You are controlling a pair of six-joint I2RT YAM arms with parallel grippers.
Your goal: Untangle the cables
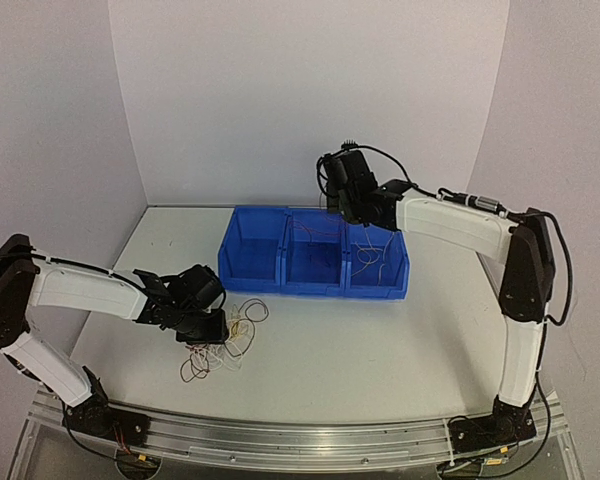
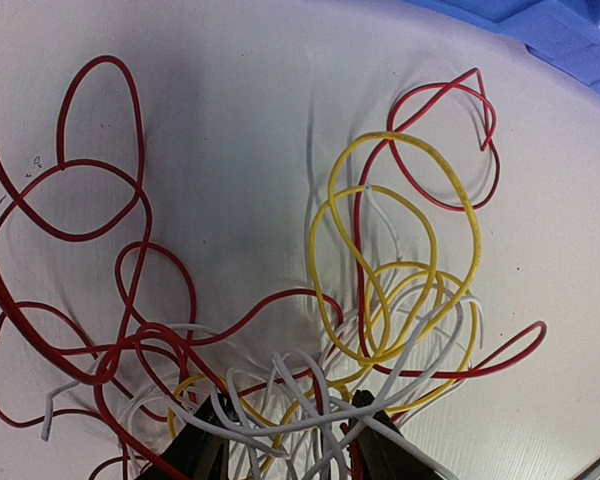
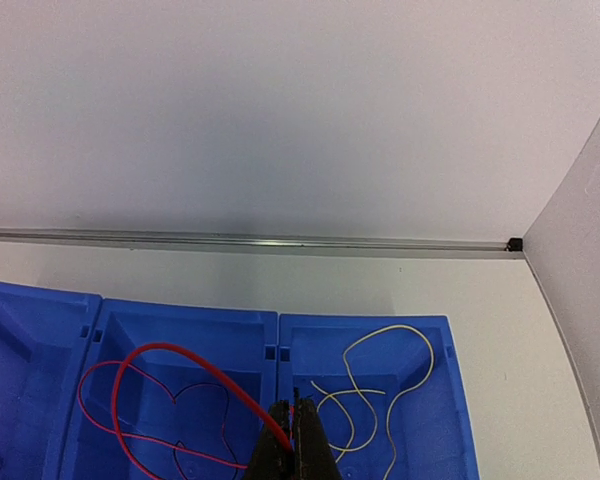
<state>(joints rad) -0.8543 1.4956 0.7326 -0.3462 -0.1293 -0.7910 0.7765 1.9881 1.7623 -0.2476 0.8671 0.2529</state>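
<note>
Left gripper (image 2: 292,405) sits low on the tangle of cables (image 2: 310,330), its two fingers (image 2: 205,450) apart, with several white strands running between them. That tangle lies on the white table (image 2: 230,120) in front of the row of blue bins (image 1: 315,285), near the left end of the row. From the left wrist camera, red loops spread out to the left, yellow loops bunch in the middle and right, and white strands weave through both close to the fingertips. A further red loop reaches toward a blue bin edge at the top right corner of that view. The right gripper (image 3: 292,408) is raised over the bins with its fingers pressed together, clamped on a red cable (image 3: 160,347) that arcs up and left from the fingertips and then drops into the middle bin (image 3: 180,320). More thin red loops lie on that bin's floor. The right bin (image 3: 450,400) holds a pale yellow cable (image 3: 390,327) in loose curves. The left bin (image 3: 30,350) looks empty.
</note>
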